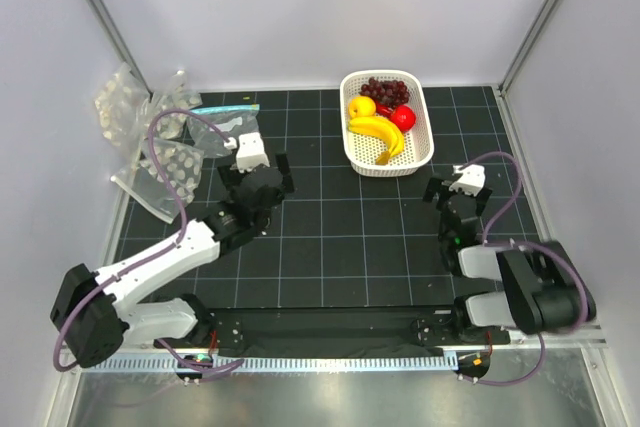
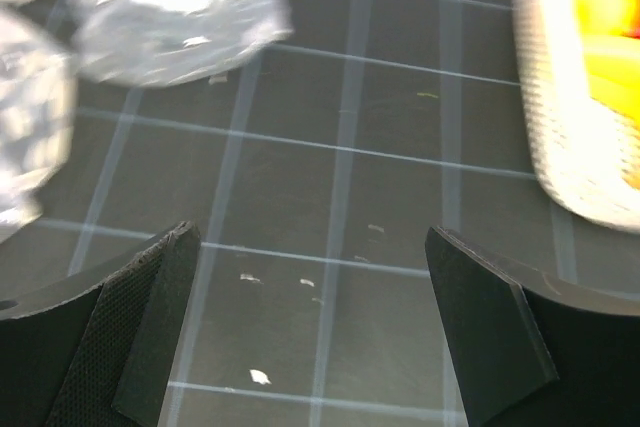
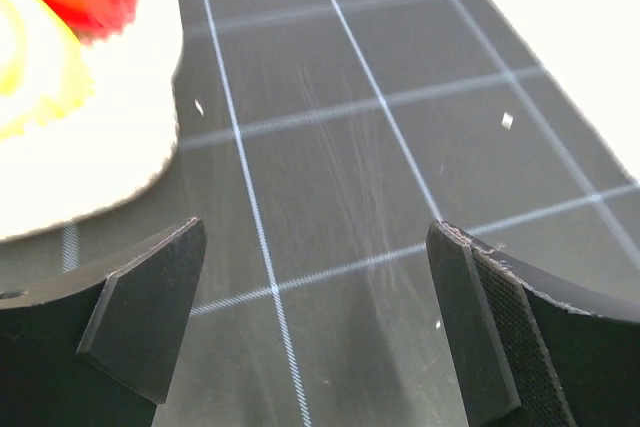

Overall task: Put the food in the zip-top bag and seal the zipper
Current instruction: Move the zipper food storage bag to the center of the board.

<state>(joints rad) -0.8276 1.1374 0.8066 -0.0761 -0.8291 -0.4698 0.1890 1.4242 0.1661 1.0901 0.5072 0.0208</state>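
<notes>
The food lies in a white basket (image 1: 419, 150) at the back right: a dark grape bunch (image 1: 385, 90), a round yellow fruit (image 1: 361, 106), a banana (image 1: 378, 131), a round red fruit (image 1: 404, 117) and a bit of red chili (image 1: 384, 111). A clear crinkly pouch (image 1: 180, 85), the zip-top bag, sits at the back left among other packs; its teal zipper shows. My left gripper (image 1: 254, 169) (image 2: 310, 237) is open and empty over the mat, right of the bags. My right gripper (image 1: 458, 192) (image 3: 316, 230) is open and empty, just right of the basket (image 3: 100, 147).
A clear bag with a teal strip (image 1: 218, 125) (image 2: 170, 7) lies just ahead-left of my left gripper. Bumpy clear packs (image 1: 165, 167) (image 2: 25, 107) lie along the left wall. The basket's rim (image 2: 565, 117) shows at the right of the left wrist view. White walls enclose the black gridded mat (image 1: 350, 237).
</notes>
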